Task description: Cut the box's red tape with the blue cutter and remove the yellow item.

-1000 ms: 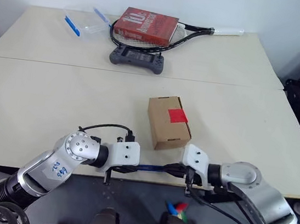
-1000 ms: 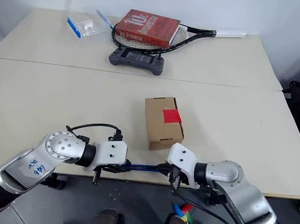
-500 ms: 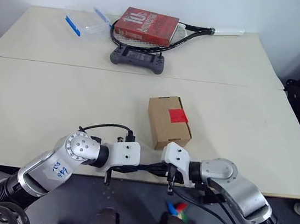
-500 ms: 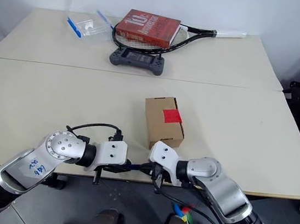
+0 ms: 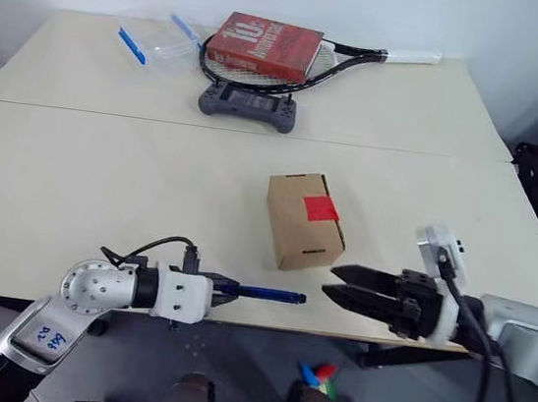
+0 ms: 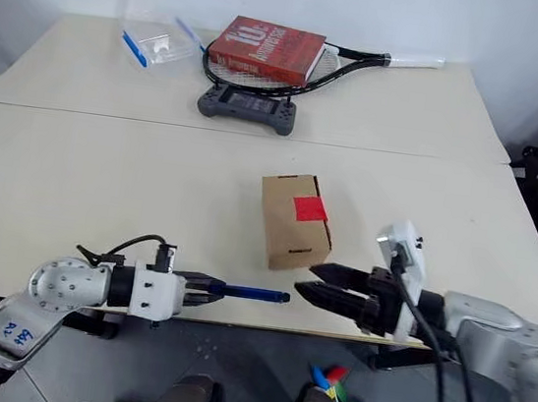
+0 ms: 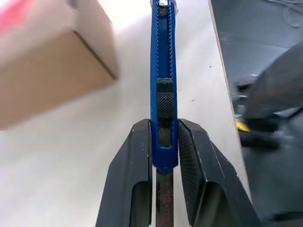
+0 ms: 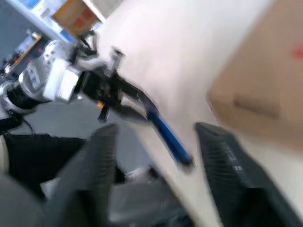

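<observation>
The box (image 5: 304, 221) is a small brown cardboard carton, flaps closed, with a narrow slot in its near end. It sits near the middle of the near table (image 5: 71, 195), slightly right of centre. The red tape (image 5: 319, 207) is a square patch on the box top, over the flap seam, toward its right side. The cutter (image 5: 267, 293) is a slim blue pen-shaped knife with a ridged slider on its spine. It lies level above the near table edge, tip pointing right, just near of the box.

Two cream tables stand edge to edge before a white wall. At the far end lie a clear container (image 5: 154, 35) with blue clips, a red book (image 5: 264, 44) resting on a racket (image 5: 348, 55), and a grey controller (image 5: 247, 107).

The left gripper (image 7: 163, 158) reaches in from the near left, pointing right, both fingers clamped on the rear of the cutter. The right gripper (image 5: 345, 283) extends from the near right, pointing left at the cutter tip; its fingers are parted and hold nothing, with a small gap between them and the tip.
</observation>
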Robot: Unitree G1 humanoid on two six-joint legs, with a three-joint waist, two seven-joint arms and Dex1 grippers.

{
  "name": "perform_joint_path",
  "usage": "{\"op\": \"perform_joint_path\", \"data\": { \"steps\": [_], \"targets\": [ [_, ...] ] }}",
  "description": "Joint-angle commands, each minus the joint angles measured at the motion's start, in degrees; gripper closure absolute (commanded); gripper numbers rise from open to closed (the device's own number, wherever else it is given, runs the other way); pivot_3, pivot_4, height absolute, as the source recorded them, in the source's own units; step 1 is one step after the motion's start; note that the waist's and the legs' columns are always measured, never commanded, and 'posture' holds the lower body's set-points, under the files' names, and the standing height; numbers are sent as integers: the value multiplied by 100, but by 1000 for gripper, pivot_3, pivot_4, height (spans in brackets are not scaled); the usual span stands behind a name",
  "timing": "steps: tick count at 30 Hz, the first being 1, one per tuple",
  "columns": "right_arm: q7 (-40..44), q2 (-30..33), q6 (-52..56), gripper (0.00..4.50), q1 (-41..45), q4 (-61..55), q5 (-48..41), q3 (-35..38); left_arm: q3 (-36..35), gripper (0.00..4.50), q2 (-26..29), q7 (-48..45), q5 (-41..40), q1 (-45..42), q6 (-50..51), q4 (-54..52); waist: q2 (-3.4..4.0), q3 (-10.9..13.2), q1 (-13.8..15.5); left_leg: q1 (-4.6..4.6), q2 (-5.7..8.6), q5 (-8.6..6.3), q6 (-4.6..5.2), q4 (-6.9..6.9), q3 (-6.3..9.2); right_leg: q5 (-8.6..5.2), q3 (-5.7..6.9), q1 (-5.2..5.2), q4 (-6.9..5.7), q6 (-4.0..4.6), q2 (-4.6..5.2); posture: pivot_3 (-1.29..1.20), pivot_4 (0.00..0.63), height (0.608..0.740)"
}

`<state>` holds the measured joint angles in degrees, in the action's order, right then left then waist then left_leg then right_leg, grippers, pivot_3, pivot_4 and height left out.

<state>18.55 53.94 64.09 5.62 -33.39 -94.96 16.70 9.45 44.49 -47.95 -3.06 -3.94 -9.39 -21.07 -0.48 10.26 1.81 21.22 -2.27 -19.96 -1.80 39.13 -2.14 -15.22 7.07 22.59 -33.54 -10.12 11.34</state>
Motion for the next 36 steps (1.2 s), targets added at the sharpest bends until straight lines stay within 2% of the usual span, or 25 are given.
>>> {"op": "perform_joint_path", "data": {
  "steps": [1,3,8,13,24,27,36],
  "targets": [
    [-1258,545,-507,509,-269,-76,-1594,-289,6,4067,-251,17,-20,-242,-563,21,-3,-1,-7,-3,0,0,1,0,-4,1,-1,-2,0,-1,1,0,150,740],
    [-1628,645,-700,21,-278,-194,-1760,-580,107,4067,-390,-6,22,-370,-564,77,-5,-2,-15,-4,-1,0,0,2,-4,1,0,-2,-1,-3,-1,0,150,740],
    [-2139,437,-1186,21,-80,-299,-1804,-1184,237,4067,-626,4,176,-611,-529,129,-5,-2,-32,-4,-1,1,-1,2,-6,3,-2,0,-1,-6,-1,0,150,740],
    [-2720,126,-1374,21,467,-59,-1792,-1812,369,4067,-808,62,356,-804,-430,169,-5,-2,-30,-2,-1,1,-1,5,-6,4,-2,0,2,-8,-1,0,150,740],
    [-2621,-149,-1212,21,916,292,-1456,-2167,405,4067,-971,67,449,-900,-300,144,-4,-2,-26,0,-1,0,1,5,-4,4,0,0,4,-8,-1,0,150,740],
    [-2560,-200,-1187,656,939,376,-1342,-2167,401,4067,-972,63,460,-894,-292,139,-5,-2,-22,1,-1,0,1,5,-4,4,0,0,4,-8,-1,0,150,740],
    [-2321,-271,-1027,3840,880,427,-1127,-2140,396,4067,-963,46,483,-944,-300,164,-4,-2,-25,1,-1,-1,2,5,-4,4,0,1,5,-8,-1,0,150,740]
  ]
}}
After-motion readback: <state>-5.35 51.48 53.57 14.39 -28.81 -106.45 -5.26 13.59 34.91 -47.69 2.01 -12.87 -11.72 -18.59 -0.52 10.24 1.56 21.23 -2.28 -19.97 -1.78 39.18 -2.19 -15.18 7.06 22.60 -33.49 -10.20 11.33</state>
